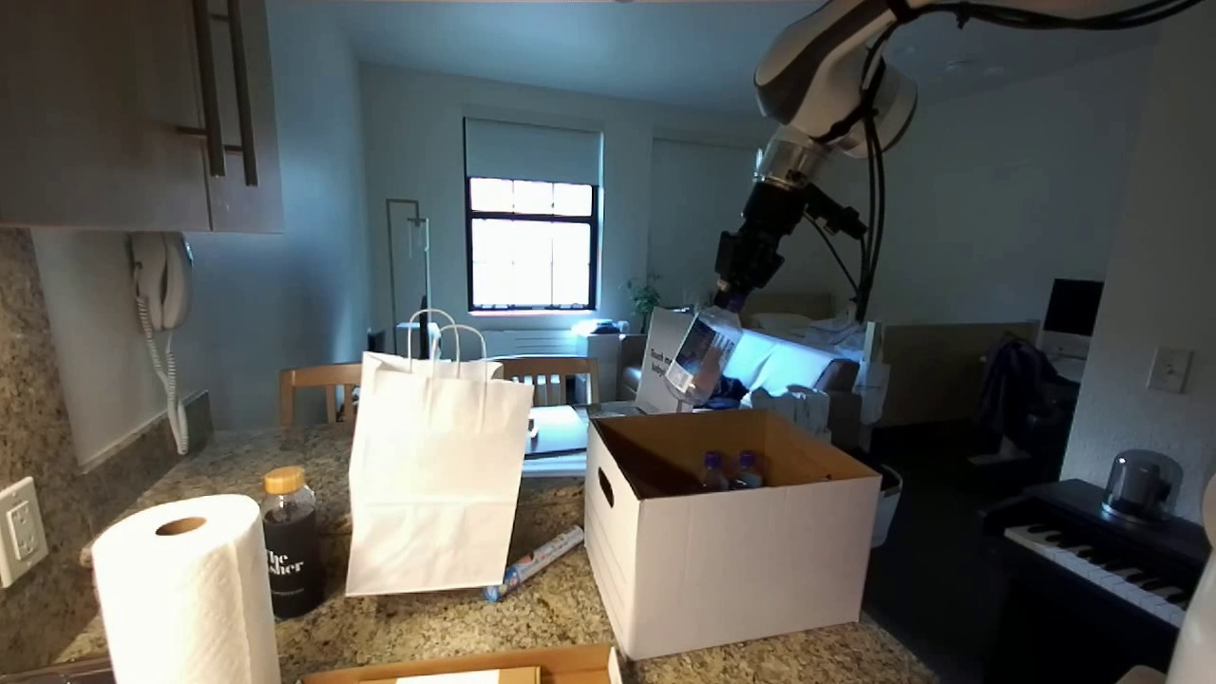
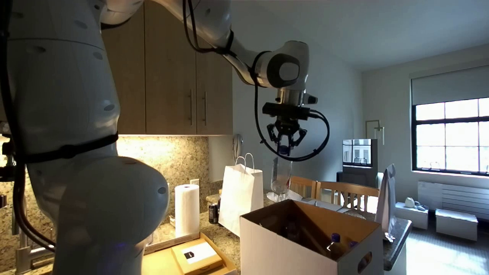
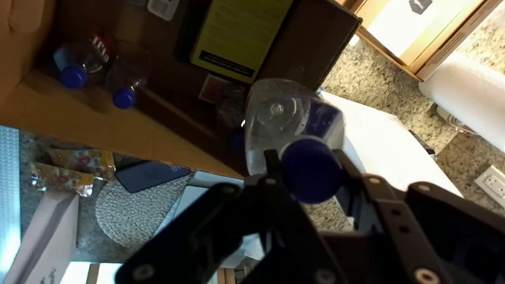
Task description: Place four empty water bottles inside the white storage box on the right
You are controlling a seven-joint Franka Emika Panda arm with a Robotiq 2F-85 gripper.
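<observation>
My gripper [image 1: 730, 293] is shut on the blue cap of a clear bottle [image 1: 705, 353], which hangs slightly tilted with its base down. The gripper [image 2: 284, 144] and held bottle [image 2: 281, 173] are above the rim height of the white storage box [image 1: 750, 560]. In the wrist view the held bottle [image 3: 276, 114] overlaps the box edge; whether it is over the opening is hard to tell. Inside the box [image 2: 286, 252] stand two blue-capped bottles [image 3: 73, 77] [image 3: 124, 98]. A third, dim bottle [image 3: 230, 106] with a blue cap also shows there, partly hidden by the held one.
A yellow package [image 3: 240, 35] lies inside the box. A tall white paper bag [image 1: 437, 475] stands beside the box. A paper towel roll [image 1: 190, 589], a black bottle [image 1: 293, 560], a tube [image 1: 537, 565] and an open cardboard tray [image 2: 156, 248] are on the counter. A white panel [image 1: 660, 366] stands behind.
</observation>
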